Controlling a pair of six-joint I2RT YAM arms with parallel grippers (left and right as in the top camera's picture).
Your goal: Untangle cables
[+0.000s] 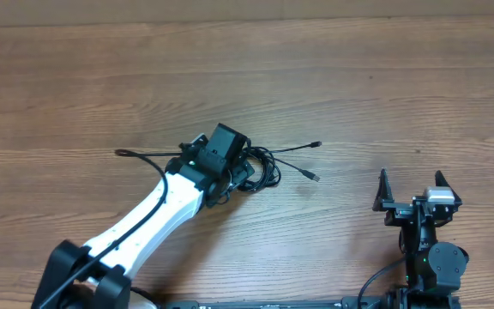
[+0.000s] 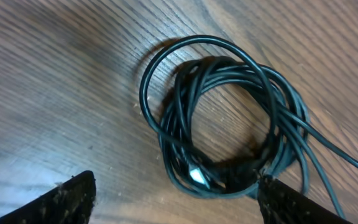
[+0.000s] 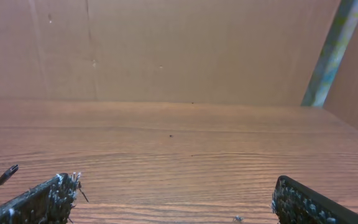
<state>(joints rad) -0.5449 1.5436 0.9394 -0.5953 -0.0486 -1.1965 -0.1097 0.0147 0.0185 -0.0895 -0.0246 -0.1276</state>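
Item: cables (image 2: 166, 134). Several thin black cords wound together into one loose round coil, the loops overlapping and crossing. One wider loop stands out at the coil's upper left. A small silvery plug (image 2: 197, 176) shows among the strands at the lower edge. Location: lying flat on the tabletop (image 1: 230, 69), a little left of its middle. In the overhead view two loose ends run out from the bundle to the right, one plug end (image 1: 317, 143) farther back and the other (image 1: 316, 178) nearer the front.

Left fingers (image 2: 67, 199): spread wide apart above the coil, clamped on nothing. The coil's lower edge lies between them, and the right-hand finger is at the coil's lower right rim. The white left arm (image 1: 153, 210) reaches in from the lower left and covers part of the bundle from overhead.

Right fingers (image 3: 42, 200): fully apart and empty, well to the right of the cables, high over bare wood near the front edge. One thin cord tip (image 3: 5, 174) shows at the left edge of the right wrist view.

Tabletop: brown wood grain.
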